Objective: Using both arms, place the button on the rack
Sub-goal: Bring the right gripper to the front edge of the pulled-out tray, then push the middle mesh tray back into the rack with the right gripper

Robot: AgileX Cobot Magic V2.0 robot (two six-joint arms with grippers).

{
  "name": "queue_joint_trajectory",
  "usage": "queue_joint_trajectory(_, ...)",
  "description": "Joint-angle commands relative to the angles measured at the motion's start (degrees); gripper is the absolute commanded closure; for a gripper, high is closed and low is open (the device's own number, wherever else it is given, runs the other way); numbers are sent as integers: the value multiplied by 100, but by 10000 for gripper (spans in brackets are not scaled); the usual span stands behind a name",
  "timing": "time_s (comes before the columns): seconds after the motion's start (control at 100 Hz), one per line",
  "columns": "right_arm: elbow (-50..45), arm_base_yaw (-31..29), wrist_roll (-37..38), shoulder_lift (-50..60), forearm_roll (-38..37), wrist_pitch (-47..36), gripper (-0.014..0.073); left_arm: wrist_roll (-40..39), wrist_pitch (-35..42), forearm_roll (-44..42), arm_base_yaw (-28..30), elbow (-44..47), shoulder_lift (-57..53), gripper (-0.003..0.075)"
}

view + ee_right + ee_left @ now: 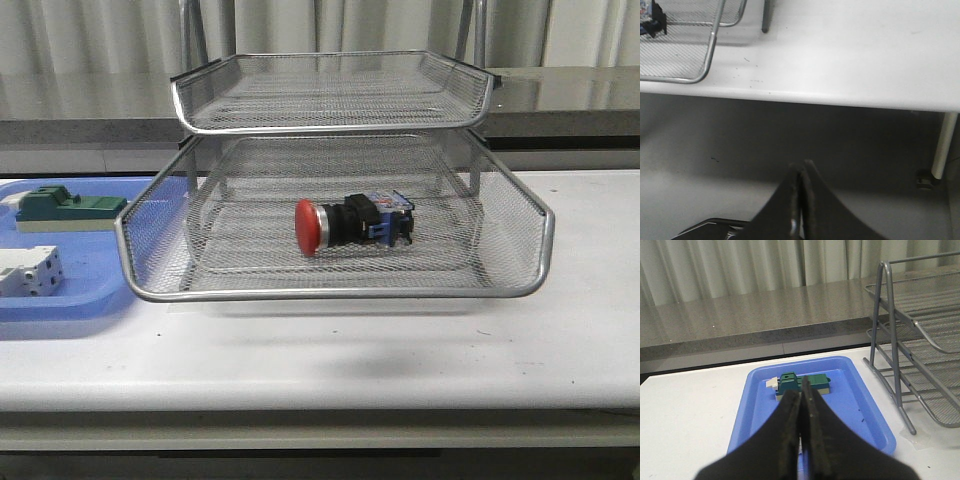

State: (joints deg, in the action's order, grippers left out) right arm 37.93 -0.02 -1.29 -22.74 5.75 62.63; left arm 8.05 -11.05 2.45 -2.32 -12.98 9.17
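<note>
The button [352, 223] lies on its side in the pulled-out tray of the rack [335, 292], red cap pointing left, while the left gripper [803, 396] and right gripper [802, 172] both sit pinched closed, empty, well clear of it.

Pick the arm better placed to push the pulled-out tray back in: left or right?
Probably right. The right gripper is shut and empty, looking at the tray's corner on the rack where the button lies. The left gripper, also shut, faces the blue tray beside the rack.
</note>
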Motion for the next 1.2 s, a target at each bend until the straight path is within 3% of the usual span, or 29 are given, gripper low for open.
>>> queue_joint_trajectory(0.0,194,-28,-20,-56,191,-642,664,-74,514,58,16,-158,70,740)
queue_joint_trajectory(0.09,194,-28,-211,-157,363,-965,664,-74,514,58,16,-158,70,740)
queue_joint_trajectory(0.28,194,-28,-1524,-836,1166,-1152,664,-74,514,58,16,-158,70,740)
queue_joint_trajectory(0.6,194,-9,-5063,-2491,3958,-1288,663,-74,514,58,16,-158,70,740)
queue_joint_trajectory(0.71,194,208,-5929,-3027,4434,-1296,663,-74,514,58,16,-158,70,740)
queue_joint_trajectory(0.92,194,1121,-6222,-3887,4404,-1787,659,-74,514,58,16,-158,70,740)
queue_joint_trajectory(1.19,214,2485,-6222,-4839,4171,-3029,659,-74,514,58,16,-158,70,740)
